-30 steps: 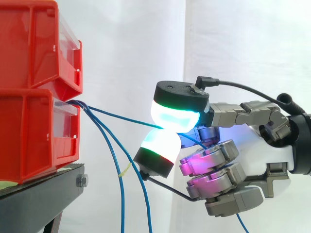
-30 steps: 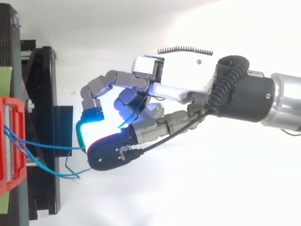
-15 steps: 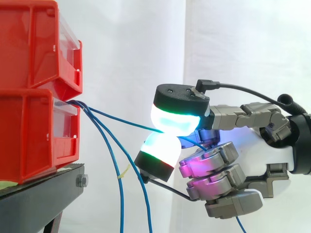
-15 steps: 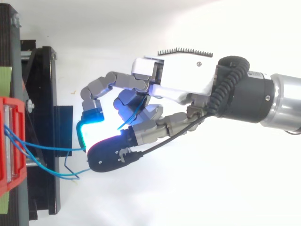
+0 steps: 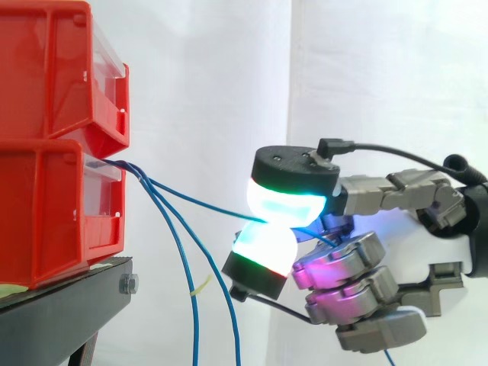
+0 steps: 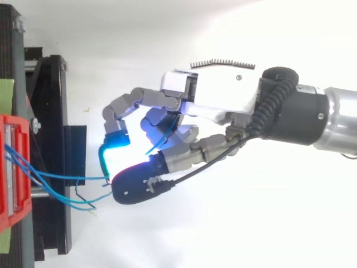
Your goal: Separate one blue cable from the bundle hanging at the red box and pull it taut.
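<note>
The hand [image 5: 358, 263] is clamped on one blue cable [image 5: 206, 204], pinching it between two glowing fingertips [image 5: 284, 204], one above the strand and one below it, with its other fingers curled in behind. From that pinch the cable runs away from the hand to the front lip of the lower red box [image 5: 53, 213], which sits well clear of the fingertips on the black stand [image 5: 69, 305]. The other strands of the bundle [image 5: 191, 320] hang loose from the same lip and drop down between the box and the hand, apart from the pinched strand, so the separating looks done. The tightening seems only partly done: the held strand rises toward the box in a shallow curve, not a dead straight line. What is left, by my reading, is a little more pull away from the box without the strand slipping through the pinch.
</note>
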You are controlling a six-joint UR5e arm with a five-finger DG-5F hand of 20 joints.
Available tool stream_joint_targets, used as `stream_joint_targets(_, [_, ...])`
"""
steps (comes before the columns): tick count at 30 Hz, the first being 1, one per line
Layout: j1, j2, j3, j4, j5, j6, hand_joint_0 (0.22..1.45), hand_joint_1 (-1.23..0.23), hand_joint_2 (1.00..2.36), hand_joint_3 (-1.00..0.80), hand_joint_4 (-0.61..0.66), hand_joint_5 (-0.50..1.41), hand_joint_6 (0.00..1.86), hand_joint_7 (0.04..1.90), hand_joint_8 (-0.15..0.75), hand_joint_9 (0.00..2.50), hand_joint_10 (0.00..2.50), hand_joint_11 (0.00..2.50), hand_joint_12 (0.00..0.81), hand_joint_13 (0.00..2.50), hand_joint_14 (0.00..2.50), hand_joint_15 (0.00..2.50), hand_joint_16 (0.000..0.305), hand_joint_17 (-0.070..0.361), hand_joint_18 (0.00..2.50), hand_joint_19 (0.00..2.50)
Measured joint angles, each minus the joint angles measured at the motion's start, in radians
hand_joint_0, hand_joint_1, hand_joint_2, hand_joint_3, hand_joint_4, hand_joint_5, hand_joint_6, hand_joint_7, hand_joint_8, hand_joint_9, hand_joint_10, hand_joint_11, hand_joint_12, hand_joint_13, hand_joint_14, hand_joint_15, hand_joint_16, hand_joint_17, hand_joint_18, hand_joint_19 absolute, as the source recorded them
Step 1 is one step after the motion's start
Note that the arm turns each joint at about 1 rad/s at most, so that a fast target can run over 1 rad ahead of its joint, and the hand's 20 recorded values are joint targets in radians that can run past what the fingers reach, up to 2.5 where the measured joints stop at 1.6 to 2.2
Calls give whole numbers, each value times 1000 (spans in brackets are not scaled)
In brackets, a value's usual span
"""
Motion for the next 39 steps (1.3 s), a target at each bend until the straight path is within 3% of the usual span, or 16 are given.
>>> stream_joint_targets(6, [1, 51, -63, 3, 6, 16, 789, -761, 1030, -7, -154, -191, 919, 1634, 319, 825, 2500, 1584, 416, 794, 2500, 1720, 37, 83, 1350, 1425])
stream_joint_targets(11, [3, 101, -145, 40, 51, 16, 789, -762, 1030, -7, -155, -191, 919, 1634, 320, 826, 2500, 1588, 413, 795, 2500, 1689, 37, 84, 1353, 1424])
stream_joint_targets(14, [5, 111, -164, 52, 68, 14, 791, -763, 1030, -7, -155, -191, 919, 1634, 318, 826, 2500, 1589, 413, 794, 2500, 1689, 37, 83, 1348, 1419])
stream_joint_targets(23, [9, 114, -171, 106, 77, 0, 790, -763, 1031, -3, -154, -190, 918, 1633, 320, 828, 2500, 1604, 413, 796, 2500, 1695, 38, 85, 1348, 1429])
stream_joint_targets(39, [8, 114, -171, 76, 78, -36, 791, -763, 1030, -2, -158, -190, 918, 1636, 314, 829, 2500, 1606, 414, 796, 2500, 1706, 38, 84, 1343, 1438])
